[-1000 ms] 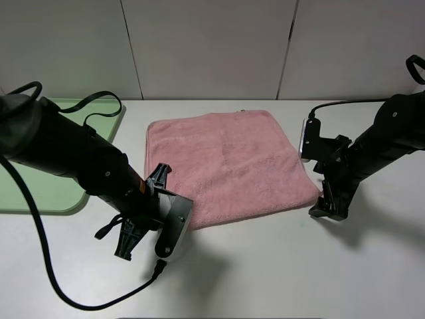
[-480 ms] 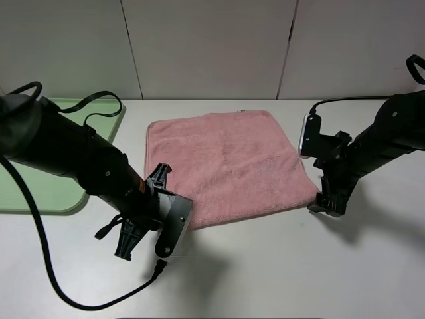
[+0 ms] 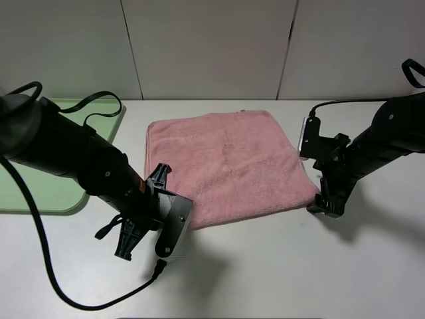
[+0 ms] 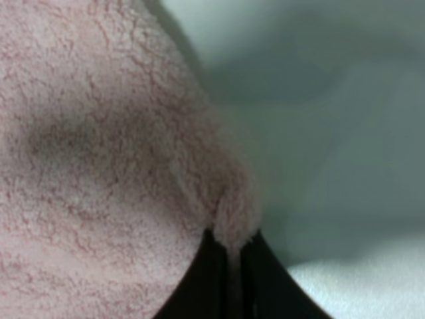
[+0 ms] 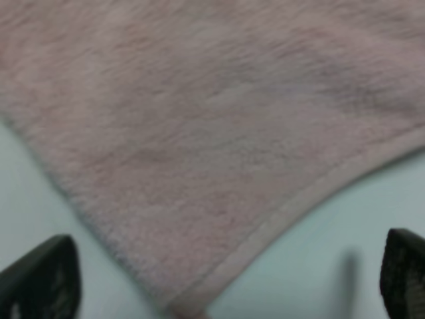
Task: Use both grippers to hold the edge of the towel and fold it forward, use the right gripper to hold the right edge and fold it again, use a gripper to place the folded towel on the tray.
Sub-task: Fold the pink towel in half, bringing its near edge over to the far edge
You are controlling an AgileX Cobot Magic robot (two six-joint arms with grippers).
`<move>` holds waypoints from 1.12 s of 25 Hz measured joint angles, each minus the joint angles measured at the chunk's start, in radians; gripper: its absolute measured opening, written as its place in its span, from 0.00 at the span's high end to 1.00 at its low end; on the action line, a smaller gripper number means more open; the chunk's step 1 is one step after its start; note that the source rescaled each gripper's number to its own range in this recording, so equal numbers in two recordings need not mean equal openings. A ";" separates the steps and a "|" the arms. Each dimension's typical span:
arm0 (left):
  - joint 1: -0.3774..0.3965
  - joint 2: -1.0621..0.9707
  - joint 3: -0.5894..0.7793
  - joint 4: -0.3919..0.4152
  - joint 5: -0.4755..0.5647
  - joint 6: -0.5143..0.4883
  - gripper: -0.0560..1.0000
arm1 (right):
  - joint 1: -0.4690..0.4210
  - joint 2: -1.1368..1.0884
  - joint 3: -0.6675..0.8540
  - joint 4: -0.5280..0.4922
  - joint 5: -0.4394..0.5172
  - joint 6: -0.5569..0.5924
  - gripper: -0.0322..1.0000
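First fold: black-jawed left gripper (image 4: 229, 252) clamps a corner of the fluffy pink terry towel (image 3: 226, 159); black right gripper (image 5: 222, 269), wide open, seemingly straddles another corner and must close.

The towel (image 3: 226, 163) is spread on the table (image 3: 279, 266) toward the back edge, the tray (image 3: 36, 193) at the left edge, left gripper (image 4: 229, 266) and right gripper (image 3: 324, 203) at its front corners
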 joint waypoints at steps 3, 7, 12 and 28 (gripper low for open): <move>0.000 0.000 0.001 0.000 -0.002 0.000 0.94 | 0.000 0.007 -0.005 0.012 0.000 0.000 0.00; 0.000 0.000 0.001 0.000 -0.002 0.000 0.94 | 0.000 0.008 -0.006 0.019 -0.001 0.000 0.00; 0.000 0.000 0.001 0.000 -0.002 0.000 0.94 | 0.000 0.008 -0.006 0.020 -0.001 0.000 0.00; 0.000 0.000 0.001 0.000 -0.002 0.000 0.94 | 0.003 0.023 -0.006 0.023 -0.012 0.000 0.59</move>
